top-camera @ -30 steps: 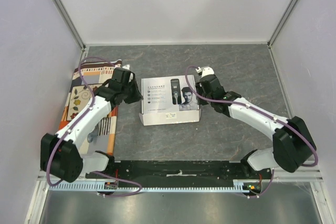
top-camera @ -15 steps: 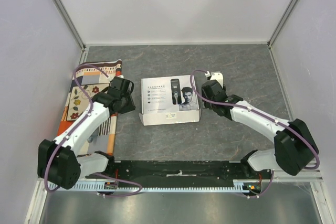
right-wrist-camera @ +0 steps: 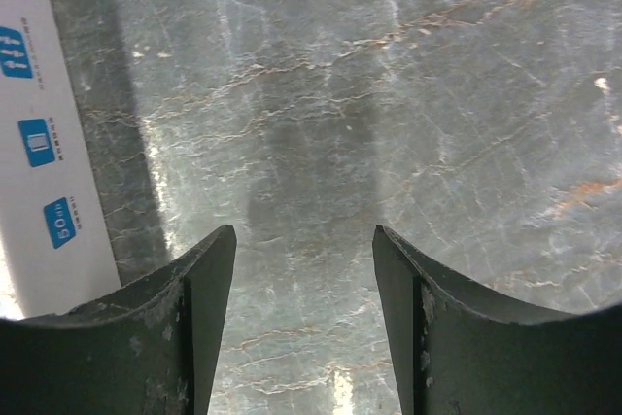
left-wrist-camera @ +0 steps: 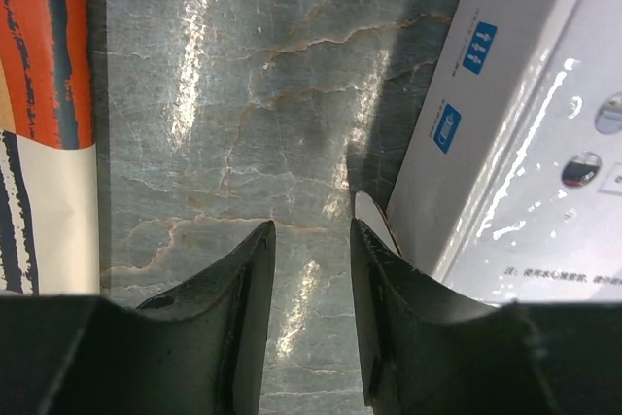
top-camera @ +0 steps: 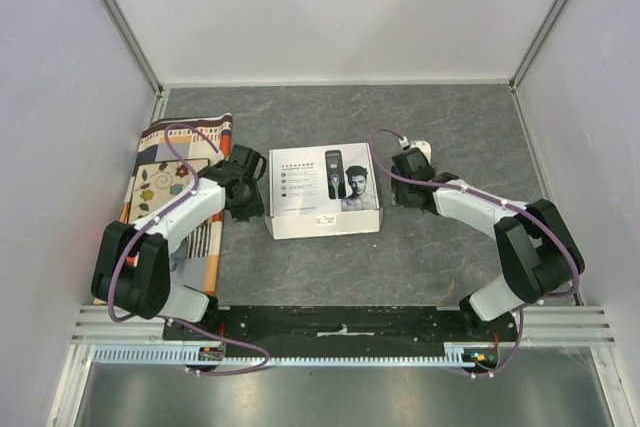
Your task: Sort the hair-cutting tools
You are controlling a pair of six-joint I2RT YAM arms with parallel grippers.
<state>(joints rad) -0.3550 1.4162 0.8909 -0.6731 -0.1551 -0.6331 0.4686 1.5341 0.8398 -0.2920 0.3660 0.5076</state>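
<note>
The left jaws stand partly spread, a clear gap between the two dark fingers point(left-wrist-camera: 243, 289), and they hold nothing; only bare grey tabletop point(top-camera: 450, 117) shows in the gap. They hang low just off the left side of the white box point(top-camera: 322, 190). The finger on that side is right by the box's near-left corner, where a small white flap point(left-wrist-camera: 377, 223) pokes out. Whether it touches the box cannot be told. A patterned cloth point(top-camera: 160, 172) lies further left, clear of the jaws.

The right jaws are spread wider, and their fingers point(right-wrist-camera: 199, 308) also grip nothing and frame only tabletop. They sit just off the right side of the box, whose white wall shows at the left edge of the right wrist view, apart from the fingers.

The box lies flat and shut in the middle of the tabletop, between the two arms. A clipper is pictured on its lid. The hair-cutting tools themselves are out of sight.
</note>
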